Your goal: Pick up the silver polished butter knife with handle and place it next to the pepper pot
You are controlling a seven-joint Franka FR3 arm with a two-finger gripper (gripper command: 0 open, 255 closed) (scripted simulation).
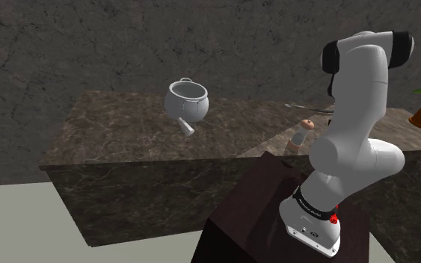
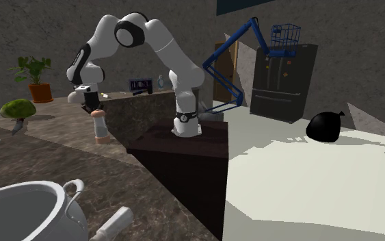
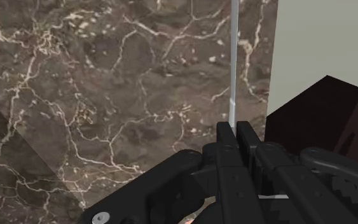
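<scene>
The claw [image 3: 236, 129] is clamped on the knife [image 3: 234, 63]. Its two fingers press together on one end of the thin silver strip, and the rest runs on as a straight line past the fingertips. The knife is therefore off the counter [image 3: 107, 95] and carried, with its long axis leading away from the claw over the dark marble. This is close to where the counter's edge meets the stand [image 3: 323, 114].

In the second exterior view the claw [image 2: 88, 104] hangs just above the pepper pot [image 2: 100, 127]. The pot stands upright on the counter, almost beneath the claw and slightly to one side.

I judge the coming move turns on that closeness. With the pot nearly underneath, the knife has to come down beside it, lying along the counter clear of the pot, not on its top.
</scene>
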